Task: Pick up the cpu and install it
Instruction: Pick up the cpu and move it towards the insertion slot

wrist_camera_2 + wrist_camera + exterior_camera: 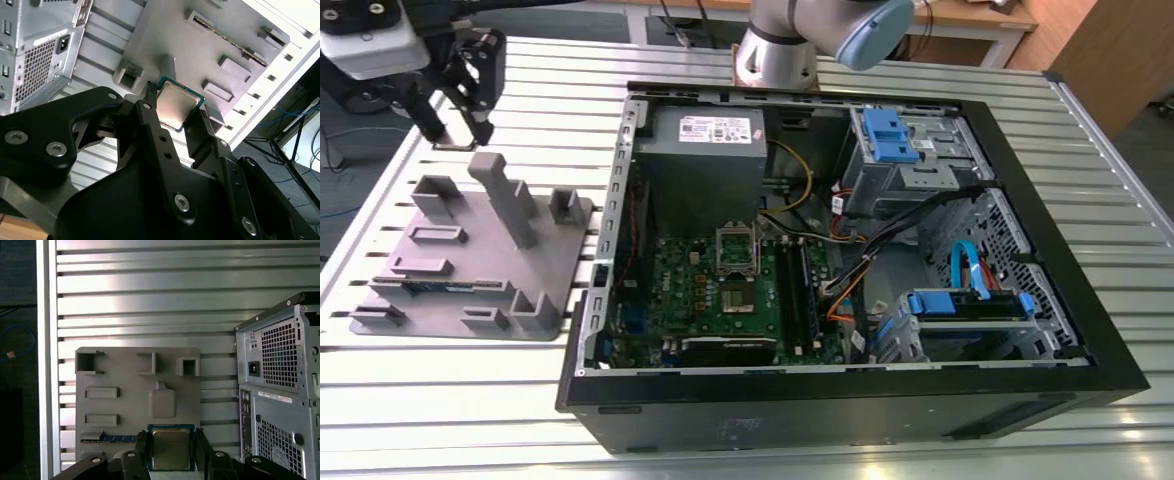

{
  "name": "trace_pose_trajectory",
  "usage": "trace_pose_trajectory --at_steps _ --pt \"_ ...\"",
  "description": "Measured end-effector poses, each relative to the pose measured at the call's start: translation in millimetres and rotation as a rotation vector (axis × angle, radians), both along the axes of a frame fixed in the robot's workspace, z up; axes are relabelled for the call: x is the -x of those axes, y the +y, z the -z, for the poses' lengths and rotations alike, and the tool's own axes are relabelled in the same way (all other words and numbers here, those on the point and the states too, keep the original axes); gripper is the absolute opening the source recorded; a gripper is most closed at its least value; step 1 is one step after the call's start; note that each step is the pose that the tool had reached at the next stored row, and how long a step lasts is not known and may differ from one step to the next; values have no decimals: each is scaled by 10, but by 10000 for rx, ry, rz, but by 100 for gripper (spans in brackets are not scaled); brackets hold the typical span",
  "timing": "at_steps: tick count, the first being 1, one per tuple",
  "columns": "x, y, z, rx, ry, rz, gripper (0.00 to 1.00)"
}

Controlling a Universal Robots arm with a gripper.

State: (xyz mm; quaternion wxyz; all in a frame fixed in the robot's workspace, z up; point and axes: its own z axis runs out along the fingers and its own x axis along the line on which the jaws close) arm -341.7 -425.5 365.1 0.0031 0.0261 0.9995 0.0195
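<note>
One step was done: the end effector [171,437] gripped the cpu [171,450], not yet in the computer [854,415] at four o'clock.

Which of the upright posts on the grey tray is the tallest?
The slim post near the middle of the tray; it rises well above the short blocks around it.

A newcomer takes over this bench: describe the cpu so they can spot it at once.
Find the open computer case; beside it, at the exterior view's left, lies a grey moulded tray. Near the tray hangs the black pincer, clamped on the cpu. Unlike the dull plastic around it, it is a flat square with a shiny metal top and thin green edge.
</note>
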Motion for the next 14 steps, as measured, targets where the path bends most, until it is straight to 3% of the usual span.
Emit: trace_pose_trajectory --at_steps 14 --pt "-631 0 0 1 15 -1 47"
